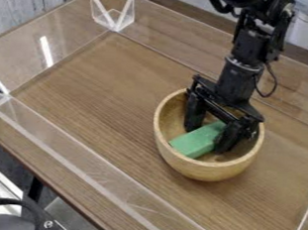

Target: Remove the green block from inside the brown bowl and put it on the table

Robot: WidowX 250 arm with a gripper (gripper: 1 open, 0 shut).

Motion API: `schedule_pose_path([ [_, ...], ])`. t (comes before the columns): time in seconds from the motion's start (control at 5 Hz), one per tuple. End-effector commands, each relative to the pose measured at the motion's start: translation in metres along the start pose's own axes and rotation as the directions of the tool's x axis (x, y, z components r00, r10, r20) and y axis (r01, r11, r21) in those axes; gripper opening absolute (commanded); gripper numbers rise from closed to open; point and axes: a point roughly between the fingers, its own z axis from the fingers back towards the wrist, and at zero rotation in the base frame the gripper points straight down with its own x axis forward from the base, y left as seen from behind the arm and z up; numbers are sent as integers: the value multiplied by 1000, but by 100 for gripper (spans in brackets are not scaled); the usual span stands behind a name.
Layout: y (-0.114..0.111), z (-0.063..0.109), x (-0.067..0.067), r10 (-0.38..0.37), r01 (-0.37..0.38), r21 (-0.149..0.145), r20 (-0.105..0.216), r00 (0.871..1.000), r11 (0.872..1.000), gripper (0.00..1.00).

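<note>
I am reaching my one gripper [220, 129], jaws spread wide and gripping nothing, into the single brown bowl [175, 158] on the table [105, 94], straddling the one green block [195, 141] lying inside.

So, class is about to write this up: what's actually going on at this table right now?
A single robot arm has reached down into the bowl on the table. Its end effector is open, jaws spread on either side of the green block, which lies tilted inside the bowl. The block has not been lifted; whether the jaws touch it cannot be told. Nothing else is being handled, and the block has yet to reach the table.
</note>
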Motion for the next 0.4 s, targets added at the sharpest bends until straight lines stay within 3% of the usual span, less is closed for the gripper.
schedule_pose_path([
  [0.0,17,-7,3,27,-27,25,-13,1000,999,100],
  [0.2,17,-7,3,29,-28,25,-11,1000,999,100],
])
